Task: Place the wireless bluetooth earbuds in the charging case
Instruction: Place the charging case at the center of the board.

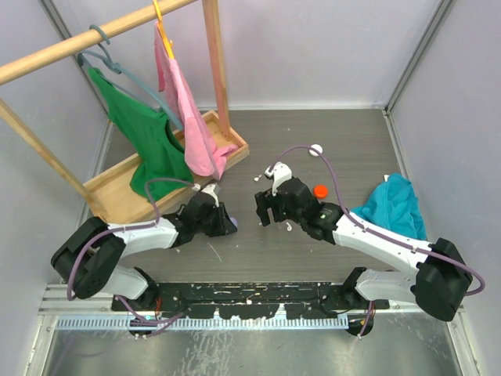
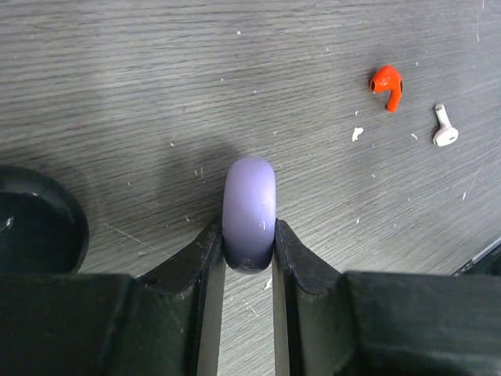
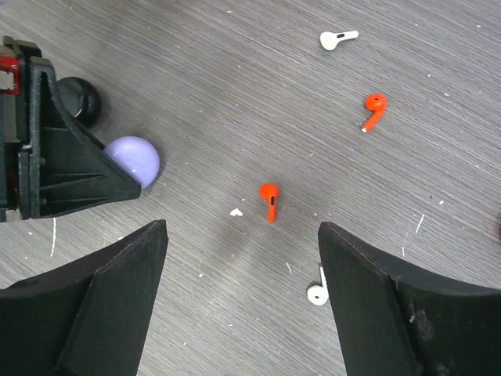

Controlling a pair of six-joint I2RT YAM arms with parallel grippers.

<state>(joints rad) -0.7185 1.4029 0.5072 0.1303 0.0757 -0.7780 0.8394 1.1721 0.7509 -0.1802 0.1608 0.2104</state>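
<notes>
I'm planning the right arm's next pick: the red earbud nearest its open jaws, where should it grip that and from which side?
Probably across the rounded head of the red earbud, straight down from above. It lies flat on the table, stem pointing toward the right gripper, so the open jaws, either side of that line, would close across its width.

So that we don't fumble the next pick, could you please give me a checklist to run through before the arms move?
1. The left hand is shut on the lilac charging case: ok.
2. The case lid is open for loading: cannot tell.
3. The right hand is open: ok.
4. The red earbud ahead of it touches no other bud: ok.
5. The right hand holds an earbud: not ok.
</notes>
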